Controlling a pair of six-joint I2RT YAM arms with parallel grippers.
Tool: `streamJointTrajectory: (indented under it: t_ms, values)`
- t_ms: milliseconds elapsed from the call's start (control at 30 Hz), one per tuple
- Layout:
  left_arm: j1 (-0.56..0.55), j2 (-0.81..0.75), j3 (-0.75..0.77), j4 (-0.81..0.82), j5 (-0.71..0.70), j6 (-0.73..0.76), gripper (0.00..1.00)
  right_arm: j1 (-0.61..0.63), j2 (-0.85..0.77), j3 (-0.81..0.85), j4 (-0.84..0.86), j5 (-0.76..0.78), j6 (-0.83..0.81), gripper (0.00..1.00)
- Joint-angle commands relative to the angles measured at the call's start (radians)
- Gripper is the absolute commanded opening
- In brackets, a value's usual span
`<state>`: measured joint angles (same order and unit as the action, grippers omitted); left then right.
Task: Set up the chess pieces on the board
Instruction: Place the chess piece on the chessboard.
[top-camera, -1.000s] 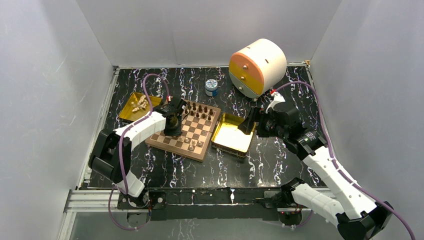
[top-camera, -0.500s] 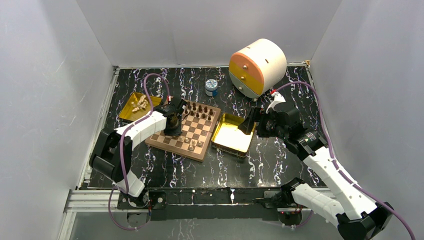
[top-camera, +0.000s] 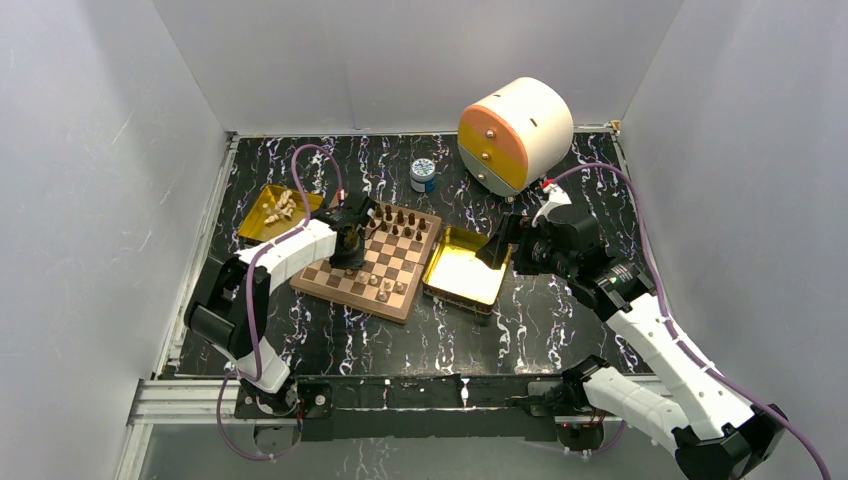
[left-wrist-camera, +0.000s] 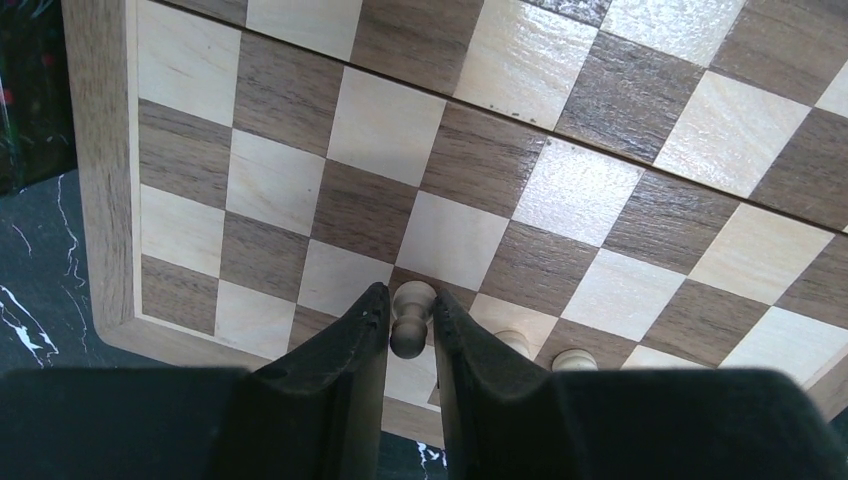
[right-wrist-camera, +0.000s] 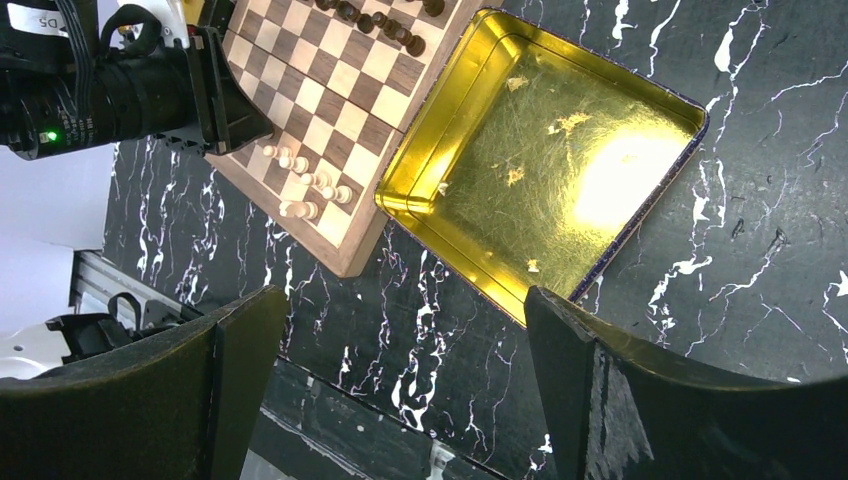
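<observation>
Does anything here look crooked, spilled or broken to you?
Nothing looks spilled or broken. The board sits turned at an angle to the edges of the table, and the gold tray right of it holds no pieces. The left gripper pinches a pale pawn.

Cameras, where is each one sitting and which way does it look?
Top external: high above and behind the arms, looking down at the table; both arms show, with the left gripper and right gripper.
Left wrist: on the left arm, looking down close at the board; its own gripper shows, shut on a pale chess piece.
Right wrist: on the right arm, looking down at the gold tray; its own open gripper shows.
Shared: the top and right wrist views both show the board and that tray.
</observation>
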<state>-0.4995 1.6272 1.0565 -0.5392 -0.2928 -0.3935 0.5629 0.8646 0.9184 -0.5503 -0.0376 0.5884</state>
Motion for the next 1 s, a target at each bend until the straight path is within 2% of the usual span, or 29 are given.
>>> streamJointTrajectory:
  t_ms: [0, 300, 967]
  values:
    - [-0.004, 0.0, 0.027, 0.002, -0.02, 0.008, 0.2, -0.004, -0.016, 0.0, 0.033, -0.009, 0.005, 0.99]
    - [-0.004, -0.009, 0.021, -0.04, 0.015, -0.005, 0.17, -0.004, -0.012, -0.002, 0.038, -0.012, 0.007, 0.99]
    - [-0.004, -0.039, -0.008, -0.049, 0.042, -0.027, 0.17, -0.003, -0.014, -0.01, 0.043, -0.014, 0.008, 0.99]
